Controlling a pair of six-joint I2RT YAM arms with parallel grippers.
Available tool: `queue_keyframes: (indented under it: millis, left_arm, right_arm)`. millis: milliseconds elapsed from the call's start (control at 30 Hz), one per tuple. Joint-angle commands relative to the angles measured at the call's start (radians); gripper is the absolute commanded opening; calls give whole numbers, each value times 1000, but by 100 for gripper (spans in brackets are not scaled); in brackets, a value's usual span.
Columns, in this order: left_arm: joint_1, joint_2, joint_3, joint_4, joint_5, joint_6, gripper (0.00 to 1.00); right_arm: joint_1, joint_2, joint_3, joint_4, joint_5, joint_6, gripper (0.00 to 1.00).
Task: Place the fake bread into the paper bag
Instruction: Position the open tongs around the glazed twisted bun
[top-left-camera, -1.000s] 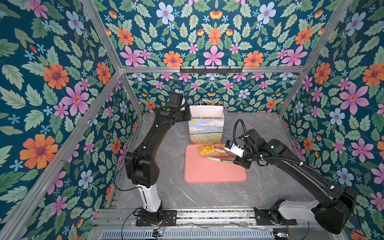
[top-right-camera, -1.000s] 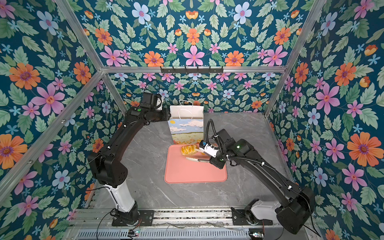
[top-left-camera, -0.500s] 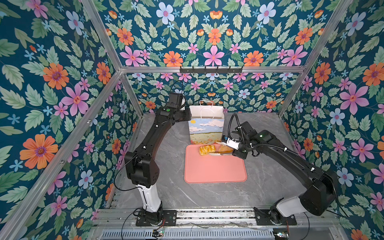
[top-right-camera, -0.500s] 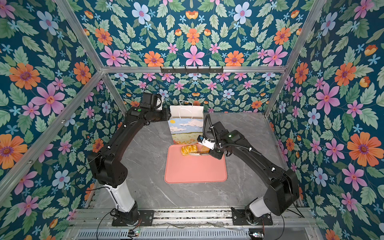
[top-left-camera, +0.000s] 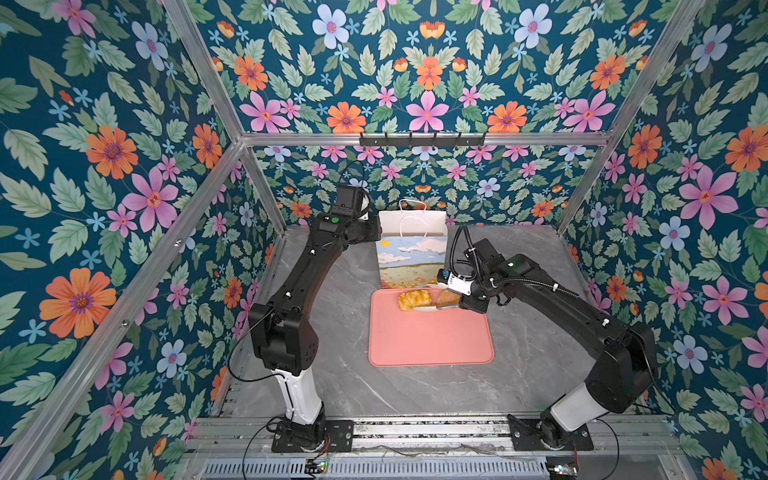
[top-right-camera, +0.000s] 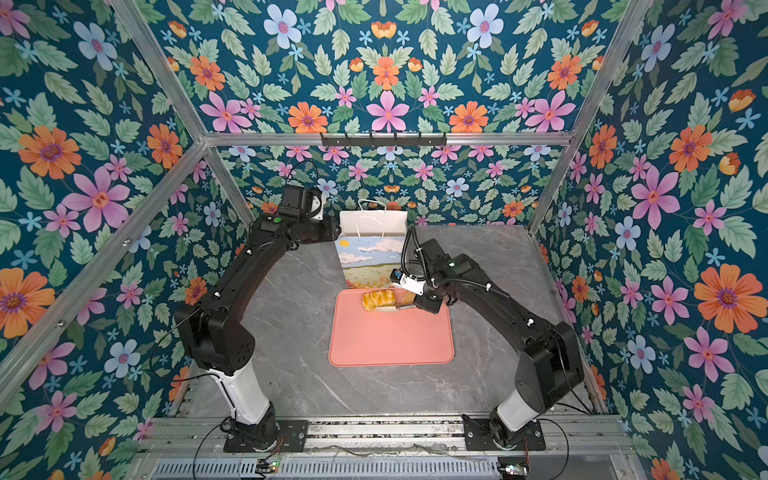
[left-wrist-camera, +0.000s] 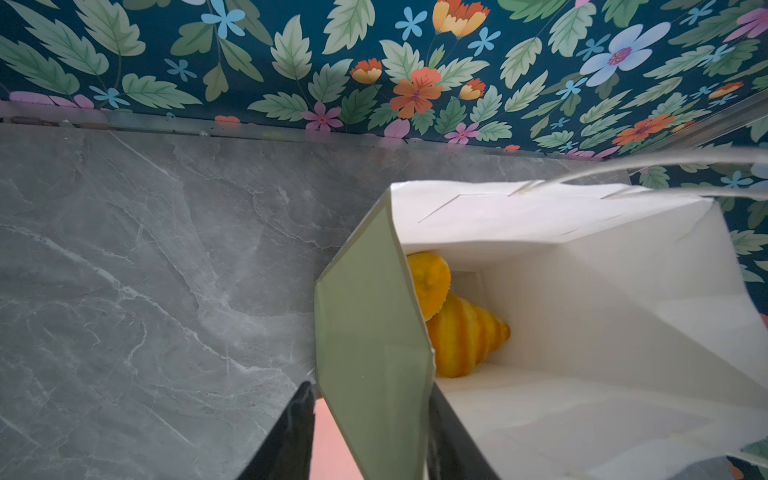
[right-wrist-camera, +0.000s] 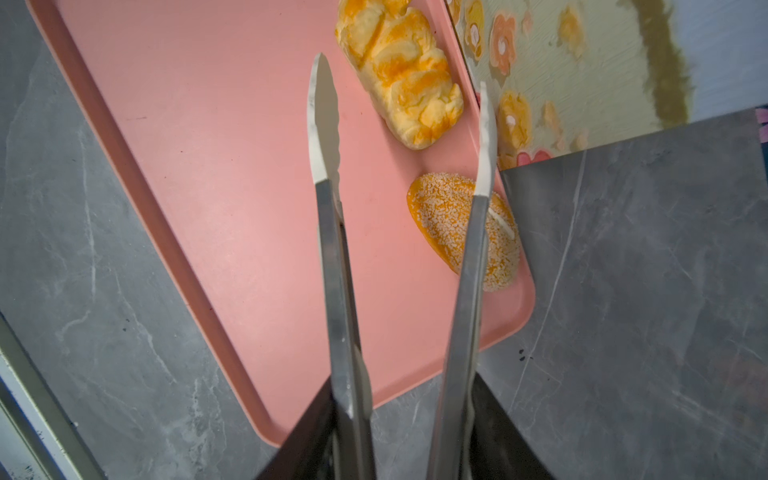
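The bag (top-left-camera: 411, 257) stands upright toward the back edge of the bench (top-left-camera: 332, 291), mouth open. The left gripper (left-wrist-camera: 374, 419) has its jaws part open around one side wall at the rim. Looking down inside, I can see a croissant (left-wrist-camera: 465, 336) on the bottom with a second golden piece (left-wrist-camera: 428, 282) against it (half hidden by the wall, so I can't name it). The tray (top-left-camera: 432, 340) lies just in front of the bag. Two pieces sit along its back edge: a lattice-topped pastry (right-wrist-camera: 399, 79) and, in the back right corner, a seeded roll (right-wrist-camera: 436, 220). The right gripper (right-wrist-camera: 401, 457) has its jaws clamped on a pair of tongs (right-wrist-camera: 332, 249). Their tips stand apart above the tray, and one arm passes over the roll. Whether it touches, I can't tell.
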Motion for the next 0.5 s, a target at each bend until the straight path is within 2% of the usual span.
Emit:
queue_keyframes:
  millis: [0,467]
  left_arm:
    - [3,6,8,10,6,9,43]
    - [3,14,25,4,14,5,43]
  right_arm:
    - [0,3,-11,24,-28,-3,46]
    - [10,32,-37,28,-47,28,45]
